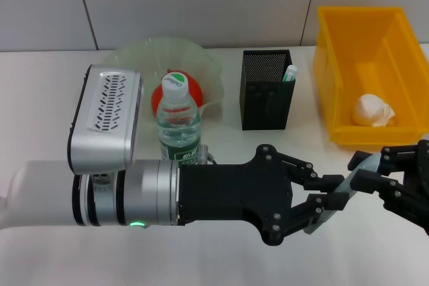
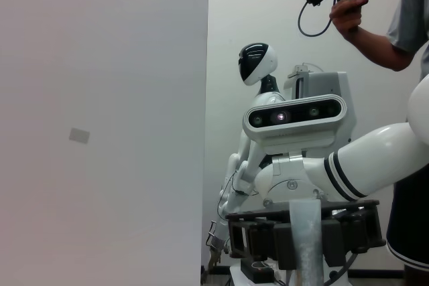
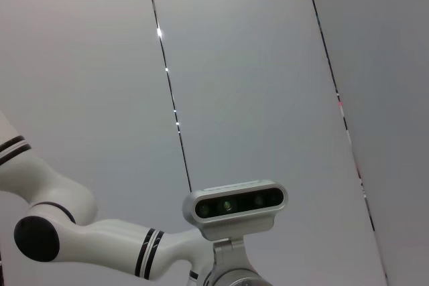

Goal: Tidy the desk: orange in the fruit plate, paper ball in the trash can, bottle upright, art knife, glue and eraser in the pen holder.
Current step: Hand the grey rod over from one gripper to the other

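Between the two end effectors, low in the head view, a pale grey-blue flat object point(image 1: 333, 200) was held, which was judged to be the art knife. The left end effector point(image 1: 320, 200) was closed on one end of it, and the right end effector point(image 1: 367, 173) was closed on the other end, so a handover from one arm to the other was judged to be the step in hand; which arm was giving could not be told. In the left wrist view a pale strip point(image 2: 306, 242) was seen clamped in a black end effector. Behind the left arm, the bottle point(image 1: 179, 120) was seen upright on the table point(image 1: 40, 108), with the orange point(image 1: 190, 93) just behind it in the fruit plate point(image 1: 144, 55). The pen holder point(image 1: 266, 90) stood well apart from the end effectors, with one green-tipped item point(image 1: 289, 73) already in it, perhaps the glue. The paper ball point(image 1: 373, 110) lay in the yellow trash can point(image 1: 335, 45). The eraser was not seen. For the next move, release by one end effector was needed, then carrying of the knife above the holder and lowering it in without tipping the holder.
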You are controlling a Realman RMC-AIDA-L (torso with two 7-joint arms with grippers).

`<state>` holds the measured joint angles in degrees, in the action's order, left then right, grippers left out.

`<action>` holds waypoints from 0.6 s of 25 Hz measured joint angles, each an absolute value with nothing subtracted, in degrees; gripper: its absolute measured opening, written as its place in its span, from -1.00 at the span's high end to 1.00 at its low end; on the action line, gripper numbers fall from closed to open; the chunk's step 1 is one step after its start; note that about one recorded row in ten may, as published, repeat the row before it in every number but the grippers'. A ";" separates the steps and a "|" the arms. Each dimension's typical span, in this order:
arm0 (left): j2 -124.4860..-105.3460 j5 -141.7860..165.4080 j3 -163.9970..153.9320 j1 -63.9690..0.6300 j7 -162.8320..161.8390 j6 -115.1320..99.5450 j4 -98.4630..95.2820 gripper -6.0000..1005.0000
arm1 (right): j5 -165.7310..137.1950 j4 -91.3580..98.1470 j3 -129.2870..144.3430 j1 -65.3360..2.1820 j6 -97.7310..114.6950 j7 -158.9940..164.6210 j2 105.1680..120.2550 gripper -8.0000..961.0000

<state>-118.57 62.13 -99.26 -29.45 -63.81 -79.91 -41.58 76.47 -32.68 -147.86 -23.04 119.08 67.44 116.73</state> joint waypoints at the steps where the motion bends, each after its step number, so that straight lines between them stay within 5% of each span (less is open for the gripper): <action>1: -118.60 62.13 -99.26 -29.44 -63.80 -79.89 -41.58 0.69 | 76.47 -32.70 -147.86 -23.03 119.24 66.93 116.73 0.65; 8: -118.65 61.84 -99.22 -29.41 -63.79 -79.81 -41.45 0.69 | 76.67 -32.70 -147.82 -23.02 119.68 66.64 116.72 0.65; 15: -118.65 61.98 -99.76 -29.40 -63.11 -79.62 -41.54 0.35 | 76.77 -32.62 -148.00 -22.96 120.03 66.64 116.72 0.66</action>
<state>-118.65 61.98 -99.76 -29.40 -63.11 -79.62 -41.54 76.77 -32.62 -147.99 -22.96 120.03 66.65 116.72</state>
